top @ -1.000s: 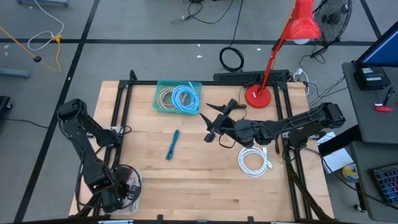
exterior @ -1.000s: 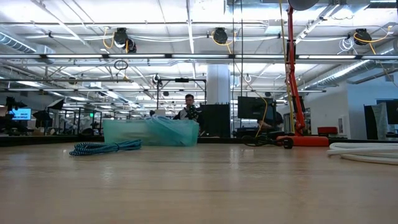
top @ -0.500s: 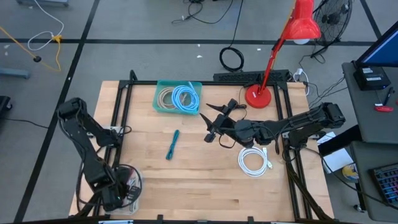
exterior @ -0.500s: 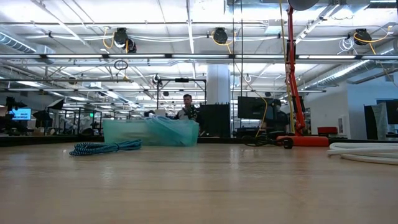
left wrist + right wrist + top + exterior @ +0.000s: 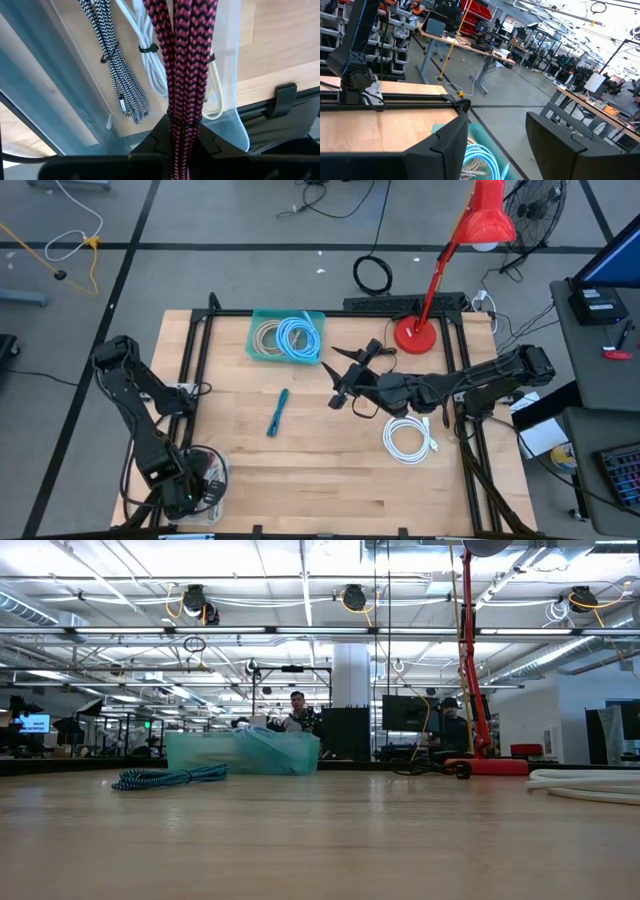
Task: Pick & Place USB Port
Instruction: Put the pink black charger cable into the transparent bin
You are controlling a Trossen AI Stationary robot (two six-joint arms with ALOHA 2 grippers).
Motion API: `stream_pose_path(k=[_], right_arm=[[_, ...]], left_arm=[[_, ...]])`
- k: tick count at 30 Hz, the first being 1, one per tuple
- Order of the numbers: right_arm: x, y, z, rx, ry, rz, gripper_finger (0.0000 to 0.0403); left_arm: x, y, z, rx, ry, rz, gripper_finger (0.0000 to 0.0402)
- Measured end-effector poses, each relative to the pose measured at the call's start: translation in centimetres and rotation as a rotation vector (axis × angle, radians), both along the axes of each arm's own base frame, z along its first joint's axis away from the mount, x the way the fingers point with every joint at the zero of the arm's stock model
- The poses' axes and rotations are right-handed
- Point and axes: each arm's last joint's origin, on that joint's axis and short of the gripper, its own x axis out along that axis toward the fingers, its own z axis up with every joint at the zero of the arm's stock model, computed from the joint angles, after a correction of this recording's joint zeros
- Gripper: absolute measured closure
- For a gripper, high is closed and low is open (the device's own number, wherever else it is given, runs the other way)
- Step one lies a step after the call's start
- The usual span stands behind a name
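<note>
My left gripper (image 5: pixel 184 131) is at the table's near left corner (image 5: pixel 188 492), pointing down into a clear plastic bin (image 5: pixel 239 75), and is shut on a bundled pink-and-black braided cable (image 5: pixel 187 60). A black-and-white braided cable (image 5: pixel 117 75) and a white cable (image 5: pixel 150 65) lie in that bin. My right gripper (image 5: pixel 338 380) is open and hovers above the table's middle, near a teal bin (image 5: pixel 287 337) that holds coiled cables (image 5: pixel 479 155). A teal braided cable (image 5: pixel 277 412) lies flat on the wood (image 5: pixel 165 777). My left gripper pinches the pink-and-black cable bundle between its two fingers (image 5: pixel 155 145) at the tied end (image 5: pixel 184 120), where a black tie wraps the strands. The fingers come from above, pointing down, along the bundle. The strands run away from the fingers over the clear bin.
A white coiled cable (image 5: pixel 408 438) lies on the right of the table. A red desk lamp (image 5: pixel 415 333) stands at the far right corner. Black frame rails (image 5: pixel 195 370) run along the table's sides. Bare wood stretches across the near middle. People show in the room beyond (image 5: pixel 297 712).
Neither gripper has visibly moved, opened or shut. Only people in the room beyond the table have moved.
</note>
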Motion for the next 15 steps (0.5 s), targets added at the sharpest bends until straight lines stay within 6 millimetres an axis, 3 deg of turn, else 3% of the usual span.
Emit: stream_pose_path(k=[10, 15], right_arm=[[-0.07, 0.35, -0.07, -0.002, 0.007, 0.009, 0.0215], [-0.15, 0.79, -0.06, 0.000, 0.006, 0.022, 0.0213]], left_arm=[[0.40, -0.36, -0.27, 0.034, 0.047, 0.005, 0.0377], [0.75, -0.99, 0.65, 0.006, 0.027, 0.007, 0.0377]])
